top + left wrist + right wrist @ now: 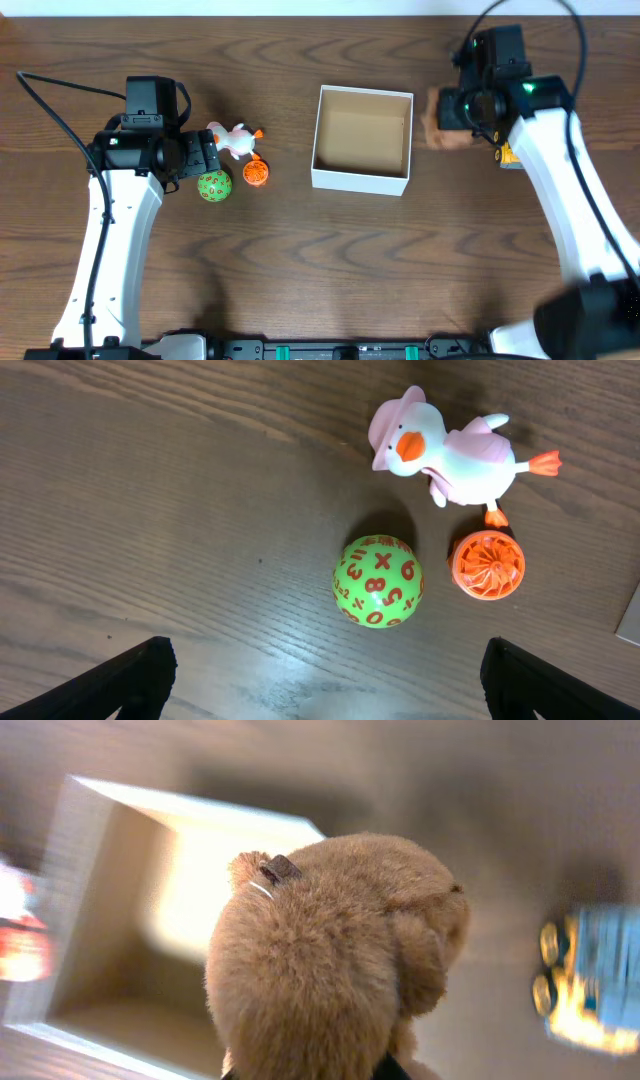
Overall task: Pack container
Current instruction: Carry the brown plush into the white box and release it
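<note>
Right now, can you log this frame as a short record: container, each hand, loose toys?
container: square box, open top, nothing inside
left hand: open, holding nothing, above the green ball
right hand: shut on brown plush toy, just right of the container
loose toys left of container: white duck, green ball, orange disc
other: yellow-and-blue item right of the plush, too blurred to identify

Green ball (pixel 378 581): orange digits, signs: 8, 6, 5, ×.
</note>
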`<state>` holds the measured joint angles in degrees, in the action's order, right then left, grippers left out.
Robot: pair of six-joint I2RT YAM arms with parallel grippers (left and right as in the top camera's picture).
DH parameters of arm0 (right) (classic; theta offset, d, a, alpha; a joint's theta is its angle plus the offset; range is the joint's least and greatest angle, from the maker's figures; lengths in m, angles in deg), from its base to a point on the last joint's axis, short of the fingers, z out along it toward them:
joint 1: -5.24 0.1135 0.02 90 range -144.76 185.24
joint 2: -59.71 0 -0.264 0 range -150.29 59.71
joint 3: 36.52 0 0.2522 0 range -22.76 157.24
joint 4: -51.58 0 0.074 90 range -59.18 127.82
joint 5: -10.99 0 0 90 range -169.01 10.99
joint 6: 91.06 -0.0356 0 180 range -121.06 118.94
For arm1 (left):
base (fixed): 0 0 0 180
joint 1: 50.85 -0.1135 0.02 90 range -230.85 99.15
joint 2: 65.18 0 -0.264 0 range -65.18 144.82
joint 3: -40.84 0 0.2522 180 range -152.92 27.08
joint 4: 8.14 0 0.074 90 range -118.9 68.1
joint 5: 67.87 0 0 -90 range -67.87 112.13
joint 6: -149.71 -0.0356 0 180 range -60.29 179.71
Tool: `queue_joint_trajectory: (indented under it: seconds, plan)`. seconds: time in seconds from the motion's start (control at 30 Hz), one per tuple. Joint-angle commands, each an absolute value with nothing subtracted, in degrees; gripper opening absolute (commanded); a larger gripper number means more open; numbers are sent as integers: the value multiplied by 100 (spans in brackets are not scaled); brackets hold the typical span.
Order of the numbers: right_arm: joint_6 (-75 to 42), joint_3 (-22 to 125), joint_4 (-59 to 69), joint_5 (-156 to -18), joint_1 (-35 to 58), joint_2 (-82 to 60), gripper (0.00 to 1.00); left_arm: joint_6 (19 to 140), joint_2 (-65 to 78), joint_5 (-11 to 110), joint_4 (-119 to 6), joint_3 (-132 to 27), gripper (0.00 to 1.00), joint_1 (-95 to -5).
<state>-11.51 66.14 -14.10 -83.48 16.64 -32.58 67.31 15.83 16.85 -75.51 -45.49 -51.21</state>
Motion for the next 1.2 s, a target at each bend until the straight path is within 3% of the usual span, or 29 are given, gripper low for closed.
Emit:
queue_joint_trajectory:
  seconds: [0.0, 0.2, 0.47, 0.83, 0.93, 1.03, 1.1, 1.17]
  plan:
    - [-1444, 6733, -1211, -8326, 2147, -2826, 1, 6685, 1605, 1678, -7566, -4665, 98, -5143]
    - [-2572, 6645, -848, -7733, 2860, -3016, 1, 6685, 1605, 1678, -7566, -4665, 98, -5143]
    - [-4356, 6636, -549, -7644, 3485, -4351, 1, 6683, 1605, 1678, -7566, -4665, 98, -5143]
    - [-4620, 6636, 487, -7926, 3618, -5892, 6, 6685, 1605, 1678, -7566, -4665, 98, -5143]
    - [-4603, 6636, 518, -7924, 3616, -6071, 17, 6683, 1605, 1678, -7566, -4665, 98, -5143]
    - [-4205, 6636, 620, -7972, 3618, -6135, 49, 6685, 1605, 1678, -7566, -4665, 98, -5143]
    - [-3827, 6639, 697, -8042, 3618, -6076, 63, 6685, 1605, 1678, -7566, -4665, 98, -5143]
    - [-3300, 6647, 813, -8096, 3618, -5962, 68, 6683, 1605, 1678, -7566, -4665, 98, -5143]
